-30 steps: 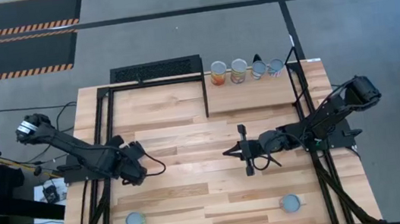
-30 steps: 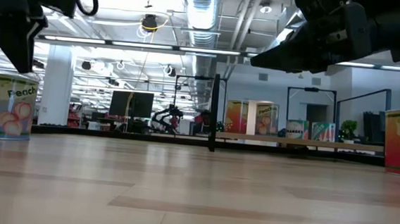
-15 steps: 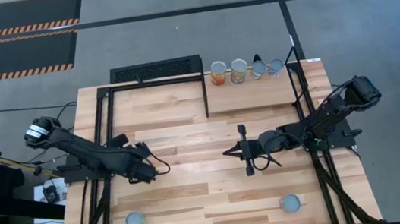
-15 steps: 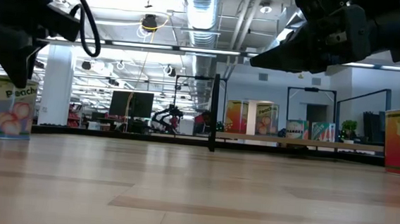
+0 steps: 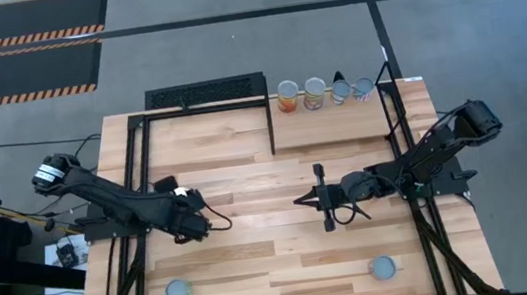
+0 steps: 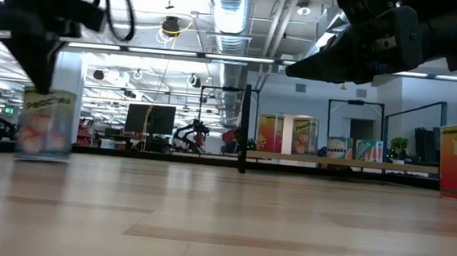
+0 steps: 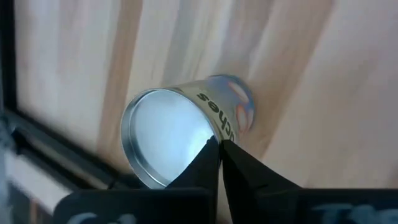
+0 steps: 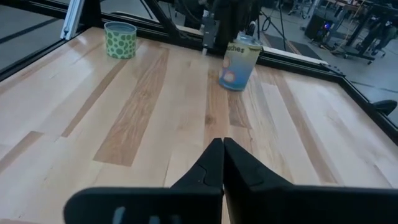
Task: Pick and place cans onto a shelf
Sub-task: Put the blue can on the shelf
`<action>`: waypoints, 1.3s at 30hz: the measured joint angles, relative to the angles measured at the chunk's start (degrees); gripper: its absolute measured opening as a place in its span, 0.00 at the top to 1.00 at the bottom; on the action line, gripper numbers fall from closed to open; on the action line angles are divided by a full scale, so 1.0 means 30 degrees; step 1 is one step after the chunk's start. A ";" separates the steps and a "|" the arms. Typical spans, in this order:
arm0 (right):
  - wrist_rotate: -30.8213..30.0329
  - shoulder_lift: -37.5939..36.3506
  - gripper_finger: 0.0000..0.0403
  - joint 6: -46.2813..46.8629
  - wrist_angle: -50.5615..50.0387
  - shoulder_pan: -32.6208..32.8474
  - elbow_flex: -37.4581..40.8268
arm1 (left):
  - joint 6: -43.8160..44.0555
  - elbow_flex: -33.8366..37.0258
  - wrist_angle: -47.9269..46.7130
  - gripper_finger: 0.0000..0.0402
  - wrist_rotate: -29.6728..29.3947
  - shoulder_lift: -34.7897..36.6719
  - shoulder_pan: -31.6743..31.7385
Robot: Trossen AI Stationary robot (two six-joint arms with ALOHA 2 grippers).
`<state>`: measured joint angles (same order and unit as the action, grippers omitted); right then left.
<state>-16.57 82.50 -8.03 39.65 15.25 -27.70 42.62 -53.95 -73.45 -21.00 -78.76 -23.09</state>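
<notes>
While both arms hang over the table, I check the room around them. The left gripper is left of centre and the right gripper right of centre, with a broad strip of bare wood between them. The black frame rails run down both long sides, and each arm reaches in across one.

The shelf sits at the far right corner, with four cans lined along its far edge, well apart from both grippers. Two more stand near the front edge: a green-spotted can on the left and another can on the right.

My left claw is pinched completely together with nothing between the fingers. Its wrist camera puts the tips right at the rim of the peach can's silver top, but I cannot tell whether they touch. The right claw is also closed and empty, hovering above bare planks.

From overhead, the left gripper sits over that can. The right wrist camera puts the left arm directly over its top and the can seems to lean. The table-level camera shows the can under the arm, base on the wood
</notes>
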 joint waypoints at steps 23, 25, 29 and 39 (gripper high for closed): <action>-0.0836 -0.4443 0.97 -0.0495 -0.2785 0.1216 0.0015 | -1.2685 -0.2766 1.3899 1.00 0.0769 -0.3780 0.4639; -0.1093 -0.4617 0.96 -0.0495 -0.3084 0.1343 0.0015 | -1.3452 -0.3625 1.3927 1.00 0.0782 -0.4663 0.4926; -0.1161 -0.4743 0.96 -0.0504 -0.3118 0.1570 0.0007 | -1.4353 -0.5132 1.3636 1.00 0.0865 -0.6142 0.5266; -0.1160 -0.4736 0.96 -0.0503 -0.3629 0.1800 0.0007 | -1.4838 -0.6494 1.3671 0.99 0.0920 -0.7555 0.5457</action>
<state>-20.05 68.29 -9.54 28.76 20.64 -27.68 -1.89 -73.44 -32.43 -18.24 -101.43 -6.72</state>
